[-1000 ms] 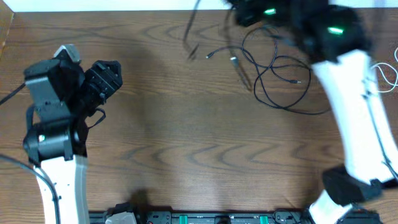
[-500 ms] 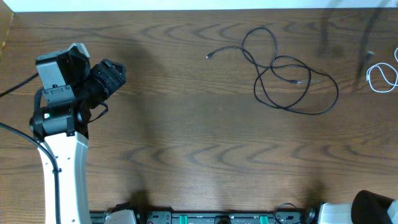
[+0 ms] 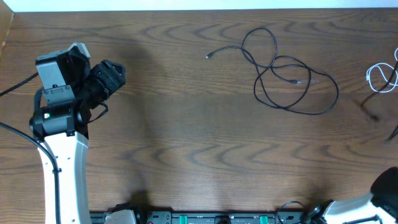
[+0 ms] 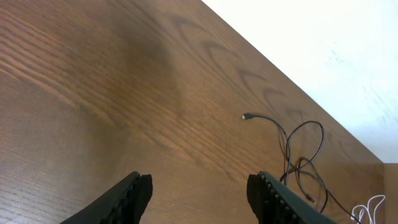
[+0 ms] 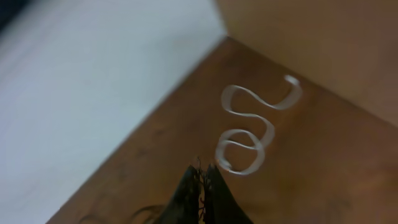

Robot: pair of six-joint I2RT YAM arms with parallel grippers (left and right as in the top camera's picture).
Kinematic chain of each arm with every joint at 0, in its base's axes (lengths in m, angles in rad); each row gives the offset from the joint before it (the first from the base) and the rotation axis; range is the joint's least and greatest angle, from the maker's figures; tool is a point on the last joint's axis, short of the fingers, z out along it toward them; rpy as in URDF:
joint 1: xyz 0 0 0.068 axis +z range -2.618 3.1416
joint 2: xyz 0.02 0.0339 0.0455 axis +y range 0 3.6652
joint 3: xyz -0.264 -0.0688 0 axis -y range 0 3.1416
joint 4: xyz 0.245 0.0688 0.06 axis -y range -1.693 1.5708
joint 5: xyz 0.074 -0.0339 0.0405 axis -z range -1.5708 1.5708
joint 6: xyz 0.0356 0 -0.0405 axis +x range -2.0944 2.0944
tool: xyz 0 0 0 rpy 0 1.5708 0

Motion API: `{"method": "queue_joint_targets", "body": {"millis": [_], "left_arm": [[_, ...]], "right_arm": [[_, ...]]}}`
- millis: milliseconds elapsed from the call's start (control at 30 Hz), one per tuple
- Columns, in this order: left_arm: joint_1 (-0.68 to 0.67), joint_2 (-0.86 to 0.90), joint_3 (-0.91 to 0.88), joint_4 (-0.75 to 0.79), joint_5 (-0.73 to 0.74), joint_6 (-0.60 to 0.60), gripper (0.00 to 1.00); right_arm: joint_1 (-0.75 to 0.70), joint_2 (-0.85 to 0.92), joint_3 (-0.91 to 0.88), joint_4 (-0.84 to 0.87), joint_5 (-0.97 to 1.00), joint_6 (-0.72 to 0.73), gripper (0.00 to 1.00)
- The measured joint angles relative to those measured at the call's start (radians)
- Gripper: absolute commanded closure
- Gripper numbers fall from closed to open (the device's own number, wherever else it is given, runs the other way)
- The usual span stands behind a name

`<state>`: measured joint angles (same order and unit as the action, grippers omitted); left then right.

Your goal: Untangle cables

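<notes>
A black cable lies in tangled loops on the wooden table, back right; it also shows in the left wrist view. A short white cable lies coiled at the far right edge, and in the right wrist view. My left gripper is open and empty at the far left, far from the cables; its jaws are spread. My right gripper is shut with thin black cable strands between its jaws, near the white cable. A blurred dark cable streak hangs at the overhead's right edge.
The table's back edge meets a white surface. A wooden wall stands at the table's right corner behind the white cable. My right arm's base is at the bottom right; a rail runs along the front edge.
My right arm has swung from the table's back right out past the right edge, carrying a black cable off with it. The looped black cable stays put. The left arm turned slightly.
</notes>
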<state>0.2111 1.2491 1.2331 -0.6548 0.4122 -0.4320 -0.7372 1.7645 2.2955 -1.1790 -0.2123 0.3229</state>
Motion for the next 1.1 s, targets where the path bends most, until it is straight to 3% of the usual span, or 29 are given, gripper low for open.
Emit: {"method": "queue_joint_targets", "body": {"millis": [467, 533, 633, 700, 867, 1100], "left_arm": [[0.0, 0.0, 0.0, 0.0, 0.0, 0.011, 0.46], [0.0, 0.0, 0.0, 0.0, 0.0, 0.011, 0.46], [0.0, 0.0, 0.0, 0.0, 0.0, 0.011, 0.46], [0.0, 0.0, 0.0, 0.0, 0.0, 0.011, 0.46], [0.0, 0.0, 0.0, 0.0, 0.0, 0.011, 0.46], [0.0, 0.0, 0.0, 0.0, 0.0, 0.011, 0.47]], "right_arm": [[-0.203, 0.234, 0.0, -0.105, 0.18, 0.108, 0.99], [-0.22, 0.258, 0.0, -0.121, 0.193, 0.116, 0.84], [-0.247, 0.305, 0.0, -0.142, 0.205, 0.124, 0.25], [-0.262, 0.336, 0.0, -0.154, 0.204, 0.125, 0.12], [-0.293, 0.378, 0.0, -0.164, 0.174, 0.126, 0.08], [-0.297, 0.37, 0.0, -0.146, 0.121, 0.121, 0.11]]}}
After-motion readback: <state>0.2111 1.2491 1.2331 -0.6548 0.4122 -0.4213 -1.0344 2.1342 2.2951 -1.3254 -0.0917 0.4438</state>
